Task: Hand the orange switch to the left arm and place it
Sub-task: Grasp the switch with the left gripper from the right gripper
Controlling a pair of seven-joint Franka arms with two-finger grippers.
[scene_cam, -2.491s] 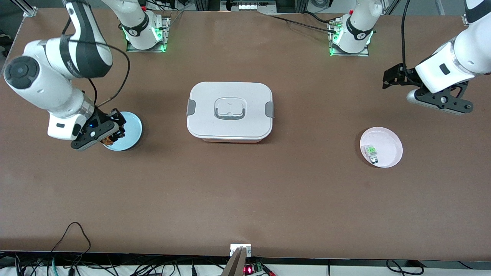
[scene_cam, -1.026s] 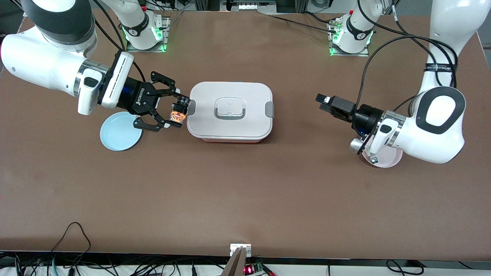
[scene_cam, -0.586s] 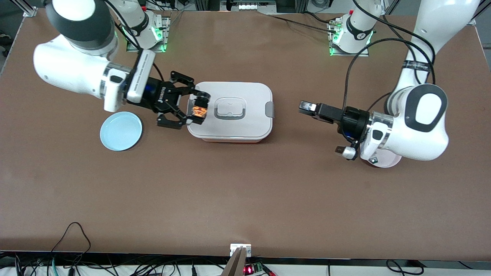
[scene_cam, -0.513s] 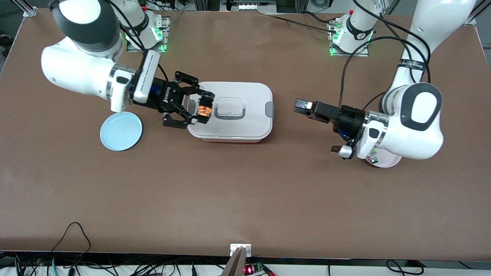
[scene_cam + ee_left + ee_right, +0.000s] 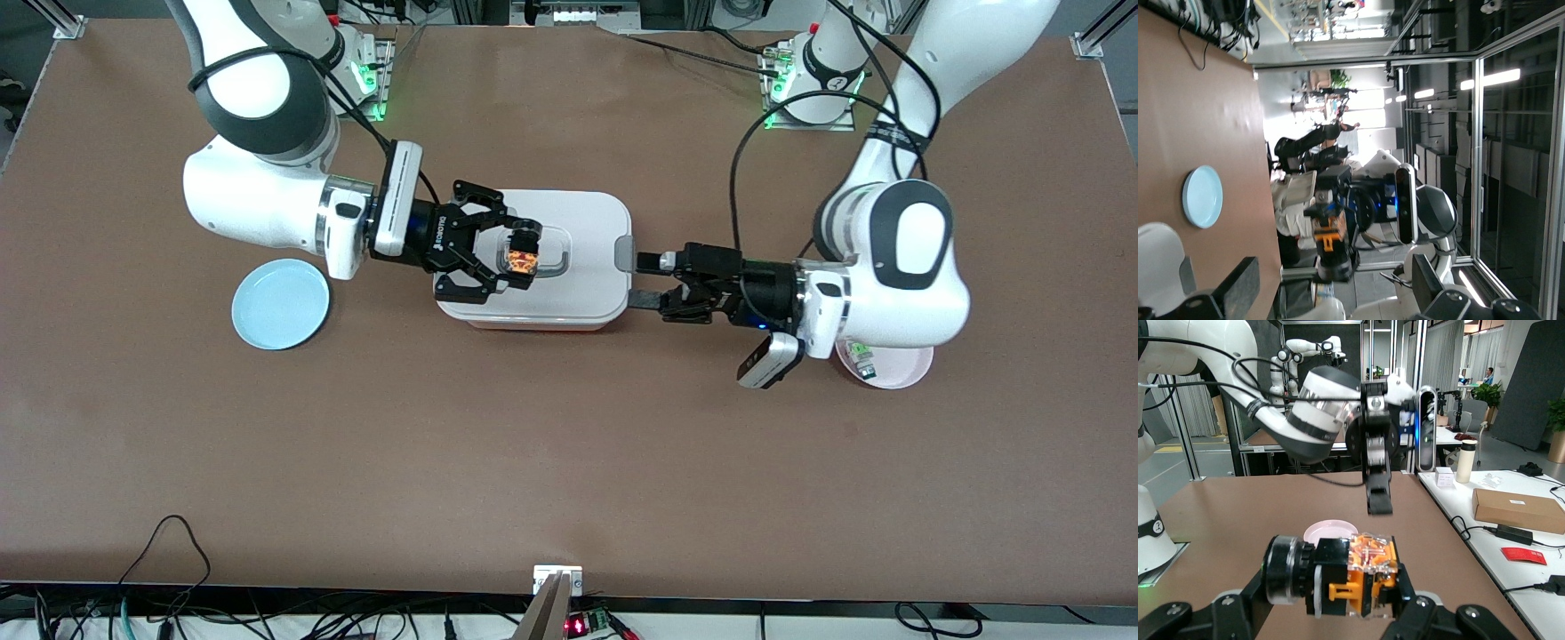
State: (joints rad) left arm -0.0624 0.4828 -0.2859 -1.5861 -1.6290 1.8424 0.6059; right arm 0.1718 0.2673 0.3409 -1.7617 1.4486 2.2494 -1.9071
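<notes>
Right gripper: black two-finger, over lid of large white rounded-rect box w/ grey side clips; jaws clamped on the tiny black & orange block switch. Right wrist view shows the switch pinched sideways, orange part outward.
Orange switch: in air above box's grey-rimmed handle recess, not touching lid as far as I can tell.
Left gripper: black, well above box's clip at the left arm's end; fingers spread, nothing between them.
Gap: the 2 grippers face each other across the box, apart; handover not yet made.
Pale blue round plate: bare, toward right arm's end of table.
Pink round plate: under left arm's wrist, mostly hidden; small green & clear switch in it.
Risk 1: left fingers well above box clip; only a big drop in height = knock/shift box.
Risk 2: switch tiny; if left closes off-centre or right lets go early, it falls on lid.
Risk 3: fingertips could clash at the meet, little free surface to grab.
</notes>
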